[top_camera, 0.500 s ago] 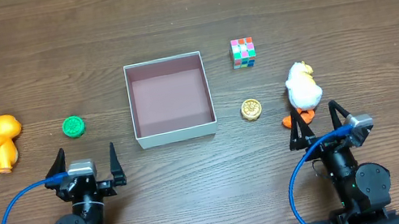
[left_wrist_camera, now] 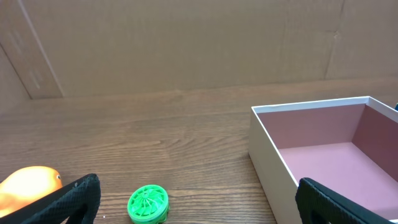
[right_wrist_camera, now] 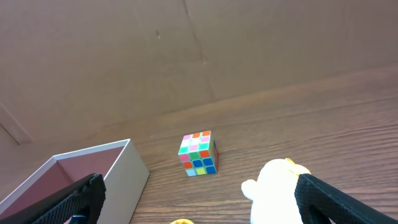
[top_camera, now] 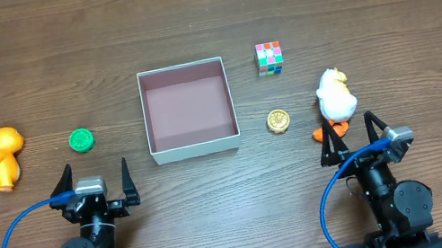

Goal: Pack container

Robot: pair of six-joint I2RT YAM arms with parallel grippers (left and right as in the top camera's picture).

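The container [top_camera: 194, 147], a square white box with a pinkish-brown floor, sits mid-table and holds nothing; it also shows in the left wrist view [left_wrist_camera: 267, 149] and the right wrist view [right_wrist_camera: 127, 174]. Around it lie an orange dinosaur [top_camera: 1, 158], a green disc [top_camera: 82, 140], a colour cube [top_camera: 269, 57], a gold coin [top_camera: 278, 120] and a white duck [top_camera: 336, 101]. My left gripper [top_camera: 93, 185] is open and empty near the table's front edge, below the green disc [left_wrist_camera: 148, 203]. My right gripper [top_camera: 353, 139] is open and empty just in front of the duck [right_wrist_camera: 273, 196].
The wooden table [top_camera: 202, 18] stretches behind the toys. A brown cardboard wall [left_wrist_camera: 186, 43] stands along the table's far side. Blue cables [top_camera: 14, 243] loop beside both arm bases at the front edge.
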